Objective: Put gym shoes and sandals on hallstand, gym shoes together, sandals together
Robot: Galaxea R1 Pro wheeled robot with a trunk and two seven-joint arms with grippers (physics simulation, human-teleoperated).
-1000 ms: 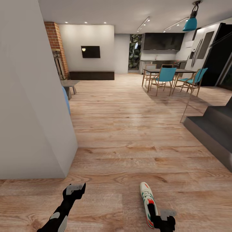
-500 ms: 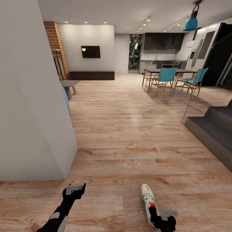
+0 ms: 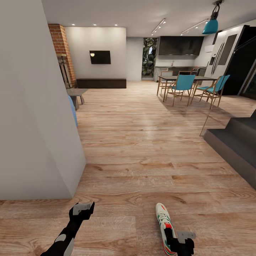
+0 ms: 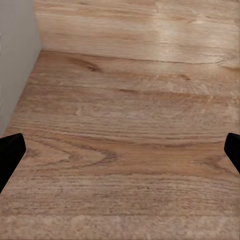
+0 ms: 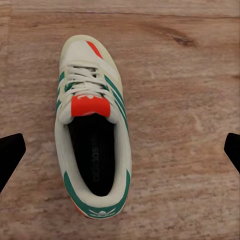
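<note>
One gym shoe [image 3: 164, 222], white with green stripes and a red tongue label, lies on the corridor floor [image 3: 142, 160] near the lower middle of the head view, toe pointing away from me. My right gripper [image 3: 183, 242] hangs just behind its heel. In the right wrist view the gym shoe [image 5: 93, 135] lies below the right gripper [image 5: 120, 152], whose dark fingertips [image 5: 10, 155] stand wide apart, open. My left gripper [image 3: 82, 209] hovers over bare planks, and it is open in the wrist view too [image 4: 120, 152]. The sandals and the hallstand are out of view.
A grey wall corner [image 3: 42, 142] juts out at the left, close to the left arm. Dark stair steps [image 3: 234, 142] rise at the right. Farther off stand a dining table with teal chairs [image 3: 188, 85] and a low bench [image 3: 76, 94].
The whole head view has barely shifted, so the camera hardly moved. The shoe and both grippers keep their places relative to each other.
</note>
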